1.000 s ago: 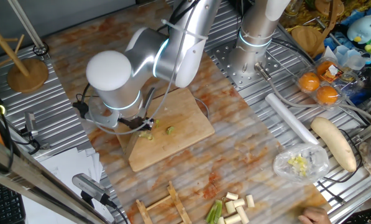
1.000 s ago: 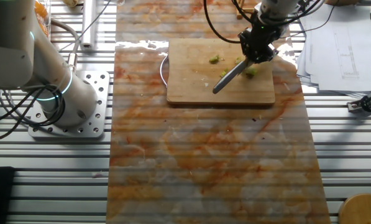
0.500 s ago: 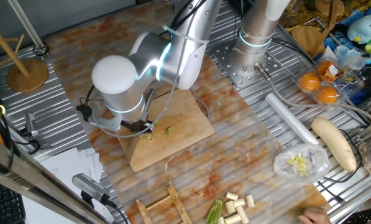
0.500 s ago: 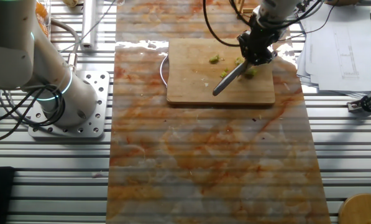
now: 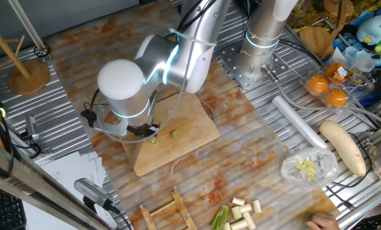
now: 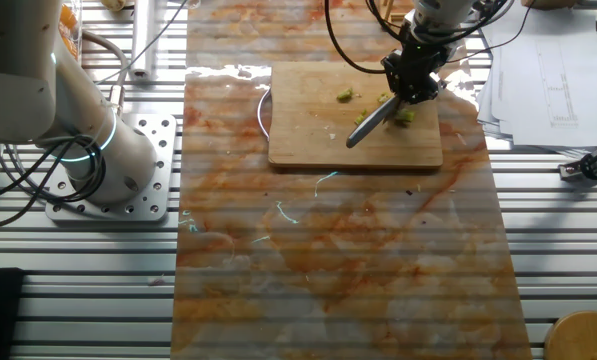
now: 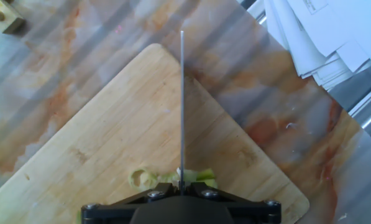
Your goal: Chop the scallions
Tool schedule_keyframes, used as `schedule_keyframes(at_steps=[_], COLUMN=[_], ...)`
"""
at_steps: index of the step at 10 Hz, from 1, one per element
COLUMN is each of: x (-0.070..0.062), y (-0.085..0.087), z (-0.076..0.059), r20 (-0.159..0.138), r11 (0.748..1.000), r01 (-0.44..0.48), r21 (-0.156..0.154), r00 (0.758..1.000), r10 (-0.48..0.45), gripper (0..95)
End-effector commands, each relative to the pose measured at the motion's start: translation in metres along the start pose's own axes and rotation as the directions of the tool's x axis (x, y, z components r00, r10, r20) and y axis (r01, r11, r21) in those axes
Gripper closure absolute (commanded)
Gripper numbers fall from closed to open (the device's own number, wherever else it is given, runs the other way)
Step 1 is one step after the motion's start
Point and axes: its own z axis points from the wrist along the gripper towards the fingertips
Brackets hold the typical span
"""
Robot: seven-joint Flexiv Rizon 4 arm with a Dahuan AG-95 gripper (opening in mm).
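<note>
My gripper [image 6: 415, 85] is shut on a knife [image 6: 373, 121] over the wooden board [image 6: 313, 135]. In the hand view the blade [image 7: 182, 106] shows edge-on, running forward from the gripper [image 7: 182, 188] across the board [image 7: 104, 149]. A clump of chopped yellow-green scallion [image 7: 151, 178] lies right under the blade's base. In the other fixed view one bit [image 6: 346, 95] lies left of the gripper and another clump [image 6: 404, 116] beside the blade. In one fixed view the arm hides the gripper [image 5: 145, 131]; bits [image 5: 175, 133] show on the board [image 5: 190, 137].
Cut scallion stalks [image 5: 240, 213] lie at the table's front. A plastic bag with chopped bits [image 5: 308, 167], a pale banana-shaped vegetable [image 5: 342, 147], a white cylinder [image 5: 298, 121] and oranges [image 5: 327, 89] sit at the right. Papers [image 7: 316, 37] lie beyond the board's corner. A second arm's base [image 6: 108, 165] stands left.
The arm and the knife have shifted slightly, with the blade lowering a little toward the board. The scallion bits have not moved.
</note>
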Motion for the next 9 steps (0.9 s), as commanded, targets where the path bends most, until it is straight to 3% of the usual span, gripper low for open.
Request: schedule_keyframes(at_steps=[1,4,6,9], x=[0.008,0.009,0.011,0.018], y=[0.0,0.002,0.005,0.003], z=[0.026,0.013,-0.005,-0.016], r20=[-0.001,-0.007,-0.021,0.01], r11=[1.0,1.0,1.0,1.0], r01=[0.013,-0.001,0.008,-0.004], r21=[0.001,-0.002,0.0,-0.003], r00=[1.0,1.0,1.0,1.0], r10=[-0.013,0.001,-0.008,0.004], gripper=[95.0,95.0,95.0,95.0])
